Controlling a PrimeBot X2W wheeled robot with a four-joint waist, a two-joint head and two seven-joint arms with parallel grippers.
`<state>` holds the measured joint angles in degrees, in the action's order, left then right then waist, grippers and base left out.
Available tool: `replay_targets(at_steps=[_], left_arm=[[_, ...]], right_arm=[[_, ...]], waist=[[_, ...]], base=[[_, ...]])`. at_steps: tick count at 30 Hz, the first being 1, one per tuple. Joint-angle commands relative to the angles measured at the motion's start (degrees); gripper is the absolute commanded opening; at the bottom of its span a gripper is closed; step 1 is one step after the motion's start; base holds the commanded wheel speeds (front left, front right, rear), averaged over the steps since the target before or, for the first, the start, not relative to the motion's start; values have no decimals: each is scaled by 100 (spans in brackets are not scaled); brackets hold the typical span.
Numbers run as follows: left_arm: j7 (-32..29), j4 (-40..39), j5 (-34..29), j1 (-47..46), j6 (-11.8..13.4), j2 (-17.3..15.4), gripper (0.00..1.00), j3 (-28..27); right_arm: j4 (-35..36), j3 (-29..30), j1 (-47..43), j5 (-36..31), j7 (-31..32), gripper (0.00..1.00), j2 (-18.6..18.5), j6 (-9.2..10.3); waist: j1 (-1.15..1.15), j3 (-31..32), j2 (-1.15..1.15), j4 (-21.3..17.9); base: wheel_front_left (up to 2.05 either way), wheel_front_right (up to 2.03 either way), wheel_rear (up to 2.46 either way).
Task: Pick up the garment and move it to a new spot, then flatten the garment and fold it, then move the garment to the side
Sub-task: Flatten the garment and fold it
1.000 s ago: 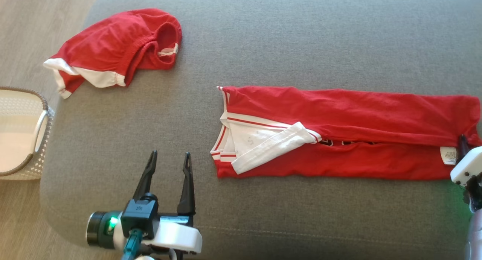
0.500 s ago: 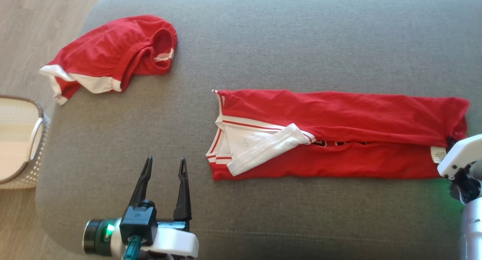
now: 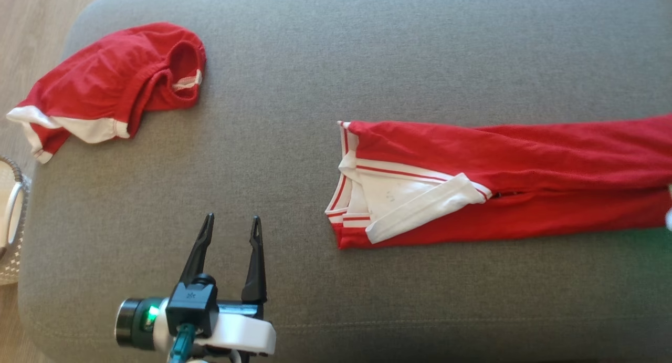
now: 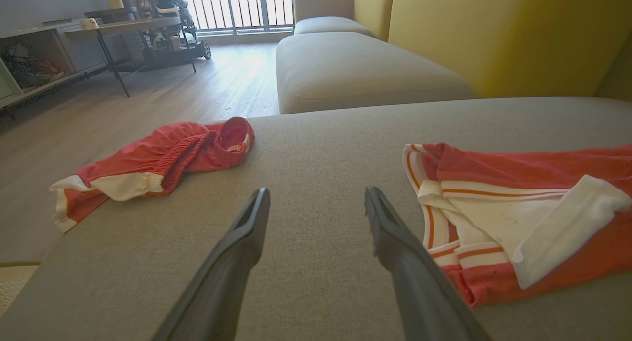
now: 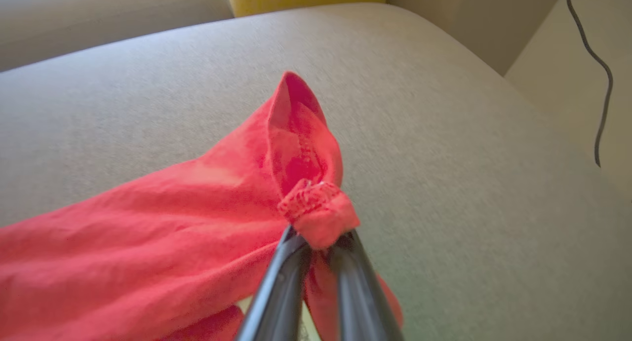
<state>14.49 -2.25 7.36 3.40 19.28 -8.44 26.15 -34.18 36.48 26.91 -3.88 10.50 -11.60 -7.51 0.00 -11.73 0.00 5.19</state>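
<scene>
- right claw (image 5: 319,240) clamped on the red garment's (image 3: 525,158) bunched edge
- garment lies in a long strip on the grey sofa (image 3: 315,63), right half of head frame
- left claw (image 3: 232,218) spread wide, empty, lower left

A grey sofa seat (image 3: 315,63) stands on pale wood floor (image 4: 148,99), with a yellow backrest (image 4: 493,35) and sunlit barred window (image 4: 237,5).

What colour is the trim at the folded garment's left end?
White trim with thin red stripes; it shows best in the left wrist view.
</scene>
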Motion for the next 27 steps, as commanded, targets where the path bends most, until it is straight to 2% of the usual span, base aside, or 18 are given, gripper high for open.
replay_targets(at_steps=[1, 3, 7, 12, 16, 21, 27], left_arm=[[51, -143, -66, -162, -37, 37, 100, -254], [51, -112, -86, -156, -80, 48, 100, -289], [51, -57, -106, -104, -146, 67, 100, -360], [51, -15, -136, -48, -231, 128, 100, -399], [51, 34, -158, -30, -289, 184, 100, -422], [51, 98, -178, -30, -356, 239, 100, -467], [51, 150, -196, 17, -426, 302, 100, -495]], right_arm=[[342, -240, 253, 23, -40, 0, 31, 2], [595, -527, 275, 153, 23, 0, 237, 2], [1336, -1340, 188, 1018, 566, 0, 634, 2], [2680, -2193, -232, 1752, 1235, 0, 812, 2], [3325, -2859, -607, 2186, 1548, 0, 865, 2], [3353, -3533, -961, 2912, 1329, 0, 870, 2], [2689, -4160, -995, 3578, 660, 0, 871, 2]], waist=[[0, 16, 0, -26], [0, 61, 0, -34], [0, 161, 0, 2], [0, 207, 0, 128], [0, 264, 0, 302], [0, 311, 0, 522], [0, 362, 0, 767]], base=[[0, 0, 0], [0, 0, 0], [0, 0, 0], [0, 0, 0], [0, 0, 0], [0, 0, 0], [0, 0, 0]])
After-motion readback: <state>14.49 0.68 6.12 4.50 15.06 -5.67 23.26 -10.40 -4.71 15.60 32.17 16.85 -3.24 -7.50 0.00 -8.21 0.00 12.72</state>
